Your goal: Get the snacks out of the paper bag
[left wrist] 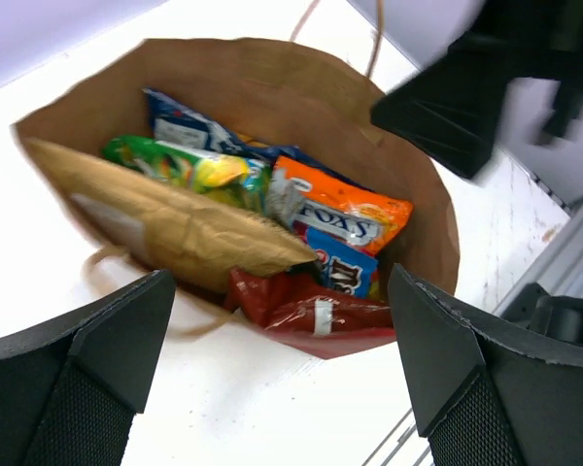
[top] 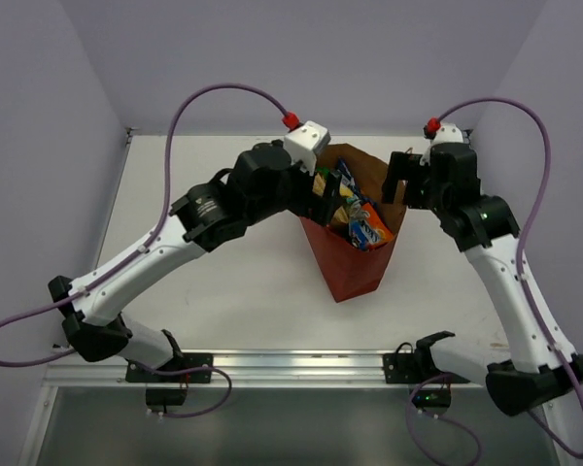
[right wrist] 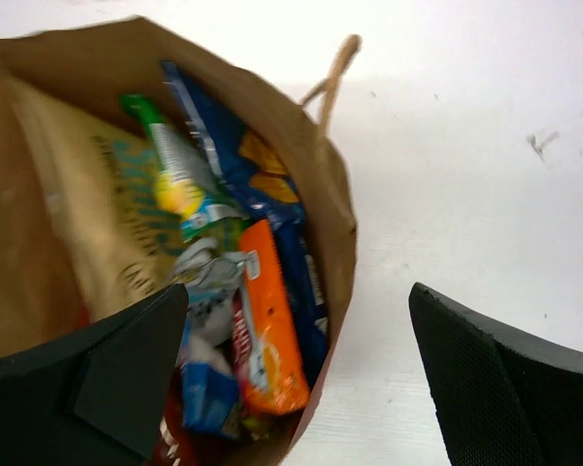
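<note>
I have the tall brown kraft paper bag with red outer faces (top: pixel 353 264) standing on the white table (top: pixel 223 282) between the two arms, its mouth open upward. My left gripper (left wrist: pixel 291 388) hangs above the bag's left rim, its black fingers spread wide with nothing between them; the bag's mouth lies just below and ahead of it. My right gripper (right wrist: pixel 291 388) sits over the opposite rim, equally wide and equally empty, with the bag under its left finger and bare table under the right one.

All the snacks lie inside the bag. A flat tan packet with teal print (right wrist: pixel 87 194) leans against the left wall. Beside it are a crinkly green pack (left wrist: pixel 175 165), a blue Doritos bag (right wrist: pixel 243 155) and an orange pack (left wrist: pixel 340 209). A small blue pack (left wrist: pixel 340 267) and a red-orange chip bag (left wrist: pixel 301 306) are there too; the tan packet is nearest the left gripper. Neither gripper touches any packet.
</note>
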`<state>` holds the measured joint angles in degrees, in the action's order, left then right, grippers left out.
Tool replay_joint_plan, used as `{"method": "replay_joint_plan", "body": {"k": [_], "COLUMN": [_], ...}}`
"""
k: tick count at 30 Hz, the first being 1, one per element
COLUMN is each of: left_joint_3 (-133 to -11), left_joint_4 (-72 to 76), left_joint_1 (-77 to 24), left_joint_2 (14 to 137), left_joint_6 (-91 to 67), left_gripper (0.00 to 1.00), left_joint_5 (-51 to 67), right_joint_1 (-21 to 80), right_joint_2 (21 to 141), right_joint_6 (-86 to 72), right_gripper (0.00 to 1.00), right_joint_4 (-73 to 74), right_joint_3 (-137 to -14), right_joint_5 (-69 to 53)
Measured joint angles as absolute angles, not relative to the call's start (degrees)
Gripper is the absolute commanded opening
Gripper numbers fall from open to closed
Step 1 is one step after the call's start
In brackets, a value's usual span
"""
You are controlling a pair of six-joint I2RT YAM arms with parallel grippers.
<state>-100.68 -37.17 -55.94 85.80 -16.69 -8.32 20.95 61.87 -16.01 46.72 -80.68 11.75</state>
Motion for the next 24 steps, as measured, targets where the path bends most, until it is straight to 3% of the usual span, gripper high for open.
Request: {"method": "replay_joint_plan", "body": {"k": [4,10,18,21,24], "left_joint_3": [-96.62,-88.75,-84.07,-83.22,-83.15], "left_joint_4": [-37.06,-37.23,-37.98,-37.89,-37.67], "left_joint_1": [-55.90,-55.90,-55.90,-55.90,-55.90], "left_joint_2": [79.00,70.83,69.60,69.60,69.60], "left_joint_6": [-17.28,-17.63,-18.06,-18.26,-18.48], "left_gripper": [1.00,0.98,0.98,0.98,0.98], "left_joint_5": [-12.12,-15.14,-15.77,-16.23,-16.38], "right_joint_1": [16.38,16.27,16.25,16.27,16.16], "right_joint_2": [69.84,74.32,74.19,73.10,72.60], "right_joint_6": [-16.82,-16.73,-16.23,-15.97,-15.31], "right_gripper": [0.99,0.68,0.54,0.45,0.30], "right_joint_4": [45.58,42.37,35.94,34.20,31.99], "right_joint_3": [-79.40,-77.60,-72.53,-70.08,-68.36], "right_joint_5": [10.70,8.08,7.46,7.53,7.94]}}
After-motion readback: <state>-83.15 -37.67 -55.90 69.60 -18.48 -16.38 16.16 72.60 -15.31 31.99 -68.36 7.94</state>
